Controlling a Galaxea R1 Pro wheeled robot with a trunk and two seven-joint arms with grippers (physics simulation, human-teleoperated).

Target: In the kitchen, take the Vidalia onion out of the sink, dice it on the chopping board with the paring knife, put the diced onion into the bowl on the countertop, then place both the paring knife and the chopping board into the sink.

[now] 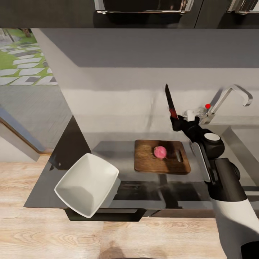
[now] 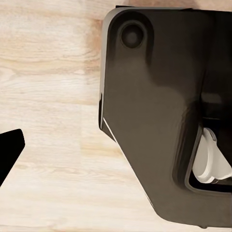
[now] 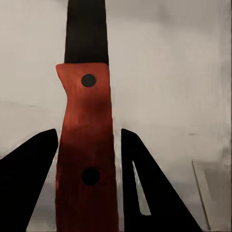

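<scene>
I see my right hand (image 1: 175, 120) gripping the slim dark-bladed paring knife (image 1: 170, 102) upright above the dark brown wooden chopping board (image 1: 147, 162), where a pink round onion (image 1: 160, 152) rests.

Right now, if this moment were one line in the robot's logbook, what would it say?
right gripper: holds paring knife, blade up | onion: whole, on chopping board | bowl: empty, at countertop front edge | step: dicing not begun

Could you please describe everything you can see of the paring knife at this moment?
The paring knife has a long, dark, pointed blade and a reddish-brown handle that looks like wood, with two dark round rivets. It is held in the air with its tip up, tilted slightly, above the far edge of the chopping board. The right claw grips the handle from both sides; nothing else touches it.
</scene>
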